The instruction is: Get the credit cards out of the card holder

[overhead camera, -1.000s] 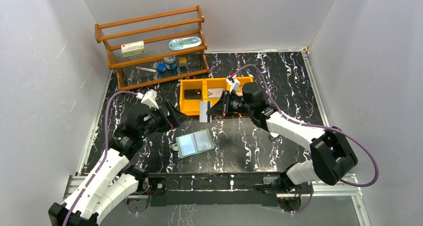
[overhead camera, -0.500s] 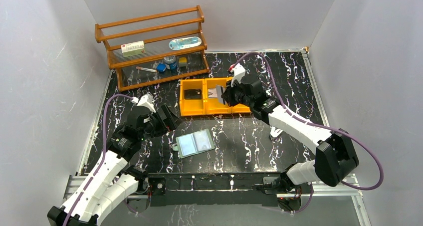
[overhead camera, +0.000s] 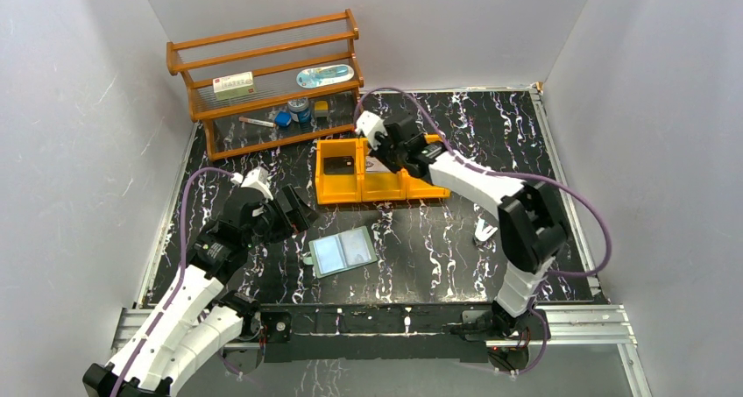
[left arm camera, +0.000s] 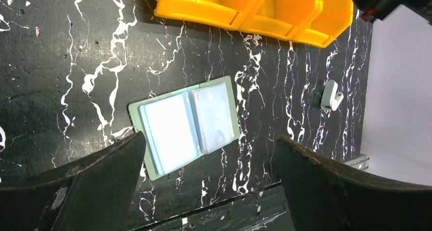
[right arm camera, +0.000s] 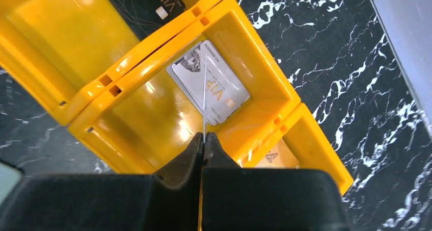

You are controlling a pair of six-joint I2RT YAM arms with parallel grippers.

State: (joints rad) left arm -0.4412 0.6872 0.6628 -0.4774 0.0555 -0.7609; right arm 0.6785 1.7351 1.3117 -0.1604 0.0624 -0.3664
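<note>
My right gripper (right arm camera: 204, 139) pinched shut on thin card (right arm camera: 205, 98) (edge-on) over orange bin (right arm camera: 153, 50), middle compartment — silver VIP card (right arm camera: 226, 85) flat beneath. My left gripper (left arm camera: 209, 140) gaping, empty, above card holder (left arm camera: 186, 124) toward tabletop (left arm camera: 76, 62) front edge.

This was a robotics lab, a test cell rather than anyone's home or shop. Plain white panels (overhead camera: 79, 108) boxed in the table (overhead camera: 438, 257) on three sides, with no furniture or decoration. Two white-and-black arms, the left arm (overhead camera: 188, 301) and the right arm (overhead camera: 477, 182), were bolted to a metal frame (overhead camera: 613, 314) at the near edge, and purple cables (overhead camera: 185, 226) looped off their wrists in the open. The few things on the black marbled top looked like staged props: a small wooden rack (overhead camera: 272, 96), an orange bin (overhead camera: 350, 193), a card holder (overhead camera: 343, 251).
</note>
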